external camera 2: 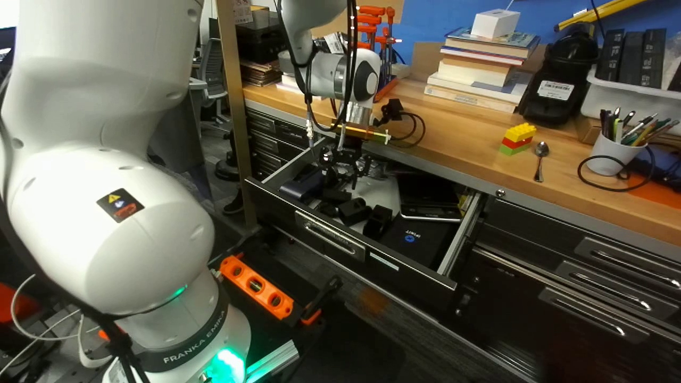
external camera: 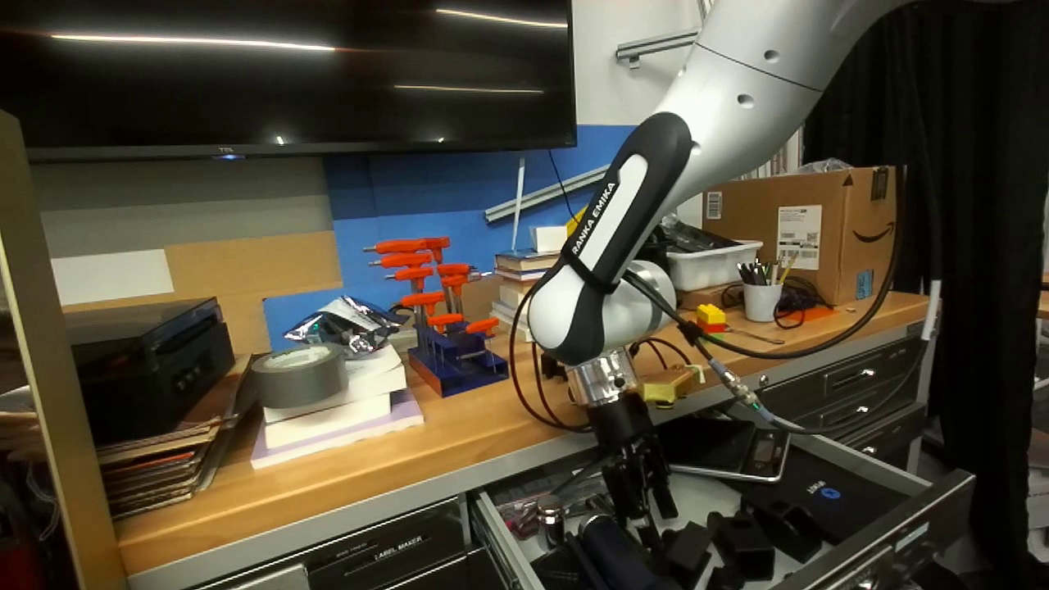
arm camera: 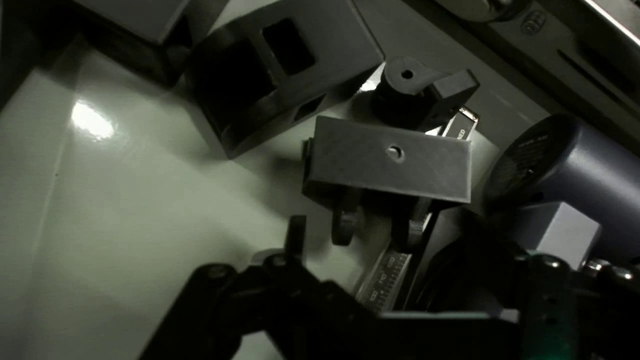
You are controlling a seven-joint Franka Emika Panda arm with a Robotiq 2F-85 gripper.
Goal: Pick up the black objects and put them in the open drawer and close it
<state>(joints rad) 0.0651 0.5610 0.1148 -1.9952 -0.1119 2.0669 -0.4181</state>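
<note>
Several black objects lie inside the open drawer. These are a forked block [arm camera: 390, 160], a block with square openings [arm camera: 300, 50] and a small knob-like piece [arm camera: 425, 92]. Black blocks also show in both exterior views [external camera: 744, 545] [external camera 2: 354, 210]. The open drawer [external camera 2: 340, 236] is pulled far out, and its front rim shows in an exterior view [external camera: 889, 533]. My gripper [external camera: 651, 508] points down into the drawer, fingers apart and empty. In the wrist view its fingers [arm camera: 382, 250] stand either side of a gap just short of the forked block's prongs. The right finger blends into dark shapes.
A dark blue cylinder [arm camera: 590, 170] lies right of the gripper, with a metal caliper [arm camera: 387, 277] beneath. The drawer also holds a scale [external camera: 766, 455], a flat black box [external camera 2: 417, 234] and a silver bottle [external camera: 549, 516]. The wooden counter [external camera 2: 457, 149] overhangs the drawer's back.
</note>
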